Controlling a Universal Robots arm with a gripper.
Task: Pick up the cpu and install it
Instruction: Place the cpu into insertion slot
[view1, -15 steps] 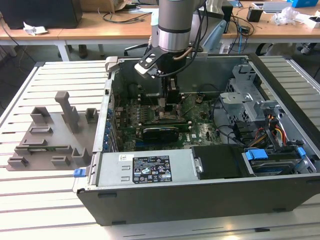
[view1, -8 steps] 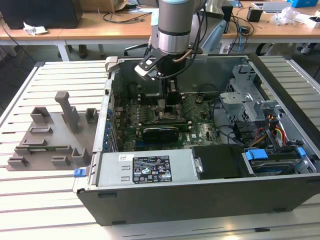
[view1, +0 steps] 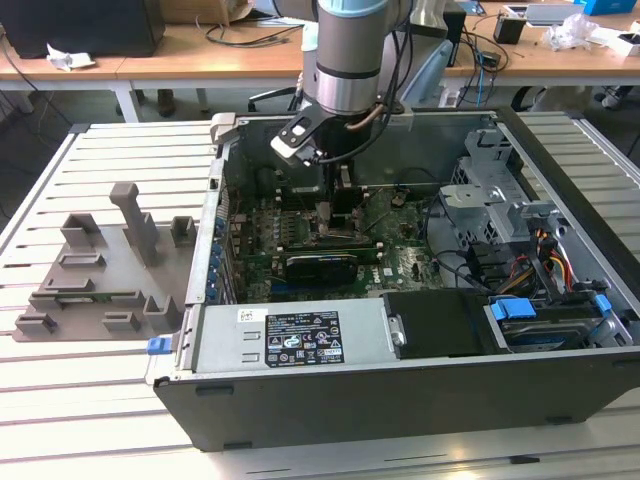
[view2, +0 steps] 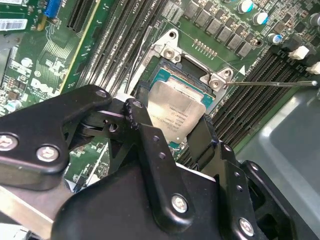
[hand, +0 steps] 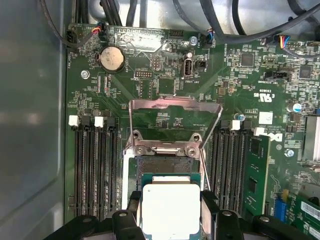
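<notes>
The cpu (hand: 171, 206), a silvery square chip with a pale rim, sits between my two black fingers (hand: 132, 207) directly over the open socket (hand: 165, 167) on the green motherboard. In the second wrist view the cpu (view2: 176, 112) lies tilted within the socket frame (view2: 170, 50), one finger (view2: 135, 112) against each of two opposite edges. My gripper (hand: 171, 212) is shut on the chip. The socket's metal load plate (hand: 175, 107) stands flipped up. In the exterior view my gripper (view1: 335, 205) reaches down into the middle of the open computer case (view1: 400, 400).
Black memory slots (hand: 95, 170) flank the socket on both sides. A thin retention lever (view2: 270, 84) sticks out beside it. A power supply (view1: 290, 340) and drive cage (view1: 490, 190) crowd the case. A grey fixture tray (view1: 100, 270) lies on the exterior view's left.
</notes>
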